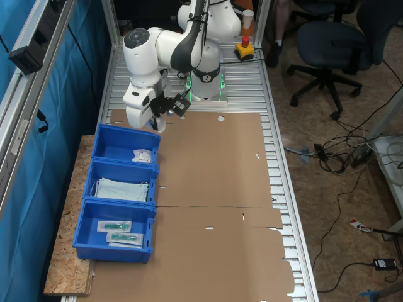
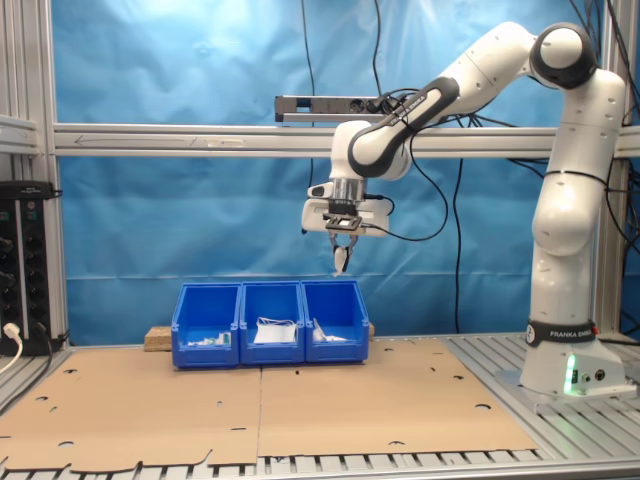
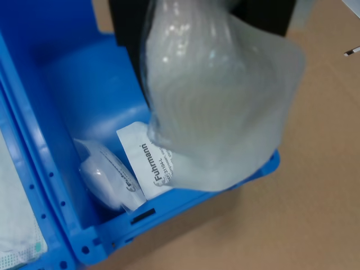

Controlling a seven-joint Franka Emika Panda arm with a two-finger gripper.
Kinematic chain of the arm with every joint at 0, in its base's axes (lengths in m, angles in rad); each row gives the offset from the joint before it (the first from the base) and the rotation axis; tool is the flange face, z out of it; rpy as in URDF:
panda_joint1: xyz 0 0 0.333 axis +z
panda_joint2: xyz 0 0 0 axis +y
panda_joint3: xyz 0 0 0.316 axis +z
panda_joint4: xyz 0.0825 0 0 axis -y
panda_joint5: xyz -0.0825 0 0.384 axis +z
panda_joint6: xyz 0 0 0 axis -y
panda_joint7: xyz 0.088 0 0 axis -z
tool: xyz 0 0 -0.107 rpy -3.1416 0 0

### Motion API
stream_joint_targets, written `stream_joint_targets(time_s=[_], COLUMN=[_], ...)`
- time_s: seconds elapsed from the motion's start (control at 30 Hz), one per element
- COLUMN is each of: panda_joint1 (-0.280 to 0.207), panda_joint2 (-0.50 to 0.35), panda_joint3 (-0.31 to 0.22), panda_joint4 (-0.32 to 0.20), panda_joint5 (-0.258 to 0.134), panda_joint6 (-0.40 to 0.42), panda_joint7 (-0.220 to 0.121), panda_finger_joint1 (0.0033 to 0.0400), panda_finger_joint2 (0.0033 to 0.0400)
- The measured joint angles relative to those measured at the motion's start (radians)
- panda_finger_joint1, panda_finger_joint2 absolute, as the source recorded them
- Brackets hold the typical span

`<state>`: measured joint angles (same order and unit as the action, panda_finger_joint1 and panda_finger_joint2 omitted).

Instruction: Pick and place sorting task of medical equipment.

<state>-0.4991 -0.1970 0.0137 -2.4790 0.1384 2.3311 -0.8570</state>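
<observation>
A puffy white packet of medical equipment (image 3: pixel 219 101) hangs right in front of the wrist camera, and my gripper (image 2: pixel 342 262) is shut on its upper end. The gripper (image 1: pixel 158 123) hovers well above the end blue bin (image 1: pixel 113 150), the one nearest the robot base. In the wrist view this bin (image 3: pixel 73 95) lies straight below, with two more white packets (image 3: pixel 112 177) on its floor. In the second exterior view it is the row's right-hand bin (image 2: pixel 336 345).
Two more blue bins follow in the row: the middle one (image 1: pixel 101 171) holds pale blue face masks (image 1: pixel 123 189), the last one (image 1: pixel 85 226) slim clear packets with green parts (image 1: pixel 119 231). Brown cardboard (image 1: pixel 214 182) covers the table. The robot base (image 1: pixel 204 85) stands at the far end.
</observation>
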Motion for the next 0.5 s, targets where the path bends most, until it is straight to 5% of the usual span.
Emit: stream_joint_targets(time_s=[0.5], panda_joint1=[-0.008], panda_joint2=[0.078], panda_joint3=[-0.036], panda_joint4=[0.030], panda_joint5=[-0.002], panda_joint6=[0.009], panda_joint7=[0.000], panda_finger_joint1=[0.0071], panda_finger_joint2=[0.0071])
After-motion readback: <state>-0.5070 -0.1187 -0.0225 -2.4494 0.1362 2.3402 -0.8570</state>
